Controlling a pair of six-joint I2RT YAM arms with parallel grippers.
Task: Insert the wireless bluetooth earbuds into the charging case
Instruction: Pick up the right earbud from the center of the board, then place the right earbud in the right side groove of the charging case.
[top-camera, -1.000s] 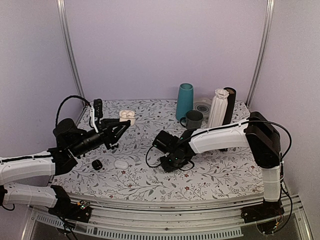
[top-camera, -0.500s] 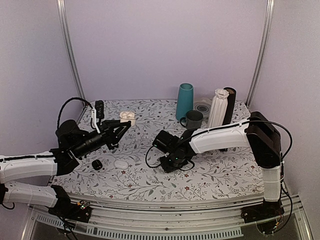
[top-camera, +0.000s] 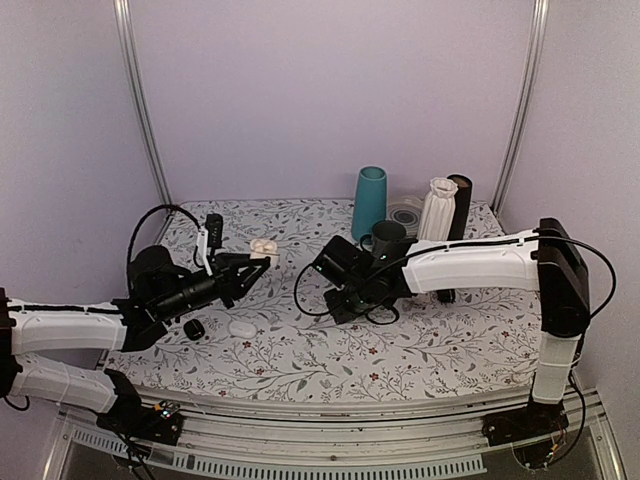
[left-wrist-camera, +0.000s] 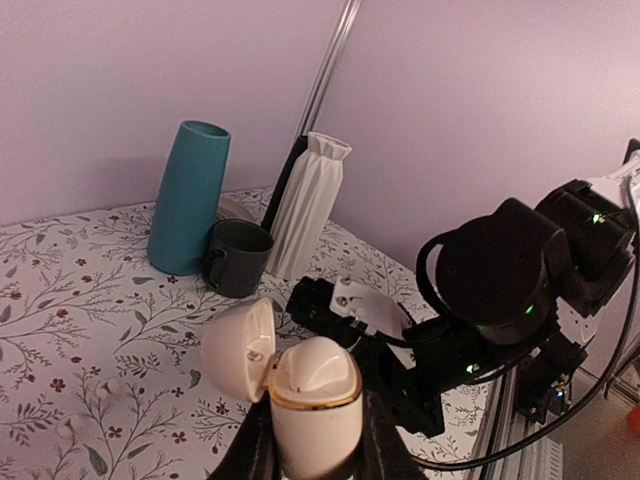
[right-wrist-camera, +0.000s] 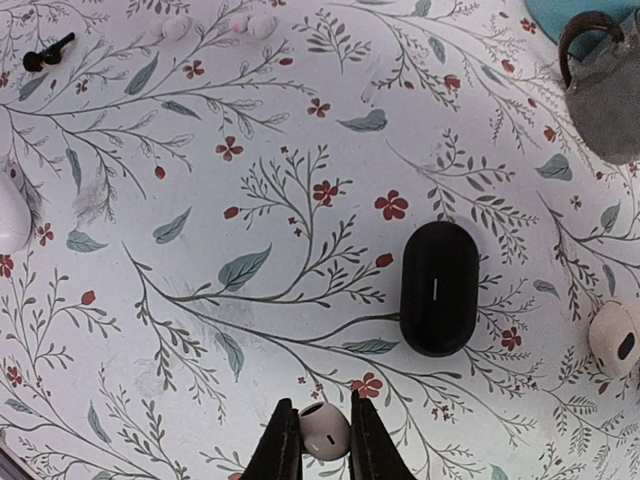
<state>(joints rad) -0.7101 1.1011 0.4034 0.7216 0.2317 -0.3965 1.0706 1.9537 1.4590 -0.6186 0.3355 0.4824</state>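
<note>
The left gripper (left-wrist-camera: 318, 442) is pinching the charging case (left-wrist-camera: 312, 398) from both sides, low down on its body. The case is cream with a gold rim. It stands up tall, long way up and down, with its mouth facing up. Its round lid (left-wrist-camera: 240, 350) is flipped open and leans to the left in the wrist view. The case is held up in the air over the far left part of the table (top-camera: 300, 352).

The left arm lies low and long. It reaches from the near left corner toward the middle.

The right gripper (right-wrist-camera: 325, 440) is pressed on a small white earbud (right-wrist-camera: 325, 430), one finger on each side. The bud sits at the very bottom edge of the wrist view, so I can't really tell which way it points. It is over the middle of the table, near a black oval case (right-wrist-camera: 438, 288) that lies flat with its long way running near to far in that view.

Another thing, cream with a dark spot, lies on the cloth to the right of the black case.

The right arm comes in from the right side and stretches left across the table. Its wrist bends so the fingers point down.

At the far side stand a teal vase (top-camera: 370, 203), a dark mug (top-camera: 388, 238) and a white ribbed vase (top-camera: 437, 215).
</note>
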